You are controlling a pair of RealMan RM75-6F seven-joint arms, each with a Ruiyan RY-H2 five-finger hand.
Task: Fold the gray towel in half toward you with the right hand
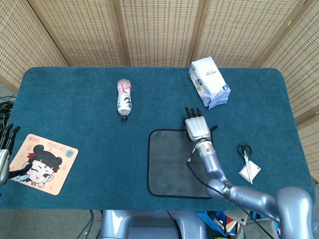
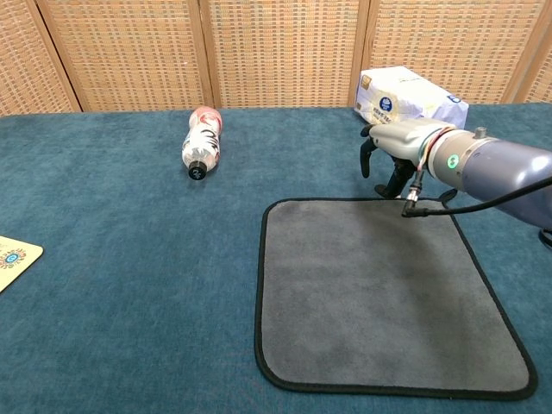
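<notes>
While the left hand [image 1: 4, 149] idled with fingers spread beside the cartoon coaster [image 1: 44, 163] at the table's left edge, the gray towel [image 1: 181, 163] lay flat at the near middle — unfolded. Above its far edge hovered the right hand [image 1: 197, 127], fingers apart and curled downward, holding nothing. Reaching was the step underway; next, I judged, it needed to pinch that far hem and draw it toward the robot.

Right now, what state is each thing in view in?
gray towel: flat, unfolded.
right hand: at the towel's far edge, fingers pointing down, holding nothing.
left hand: empty, beside the cartoon mat.
bottle: lying on its side.
tissue pack: closed.
scissors: lying flat.
</notes>
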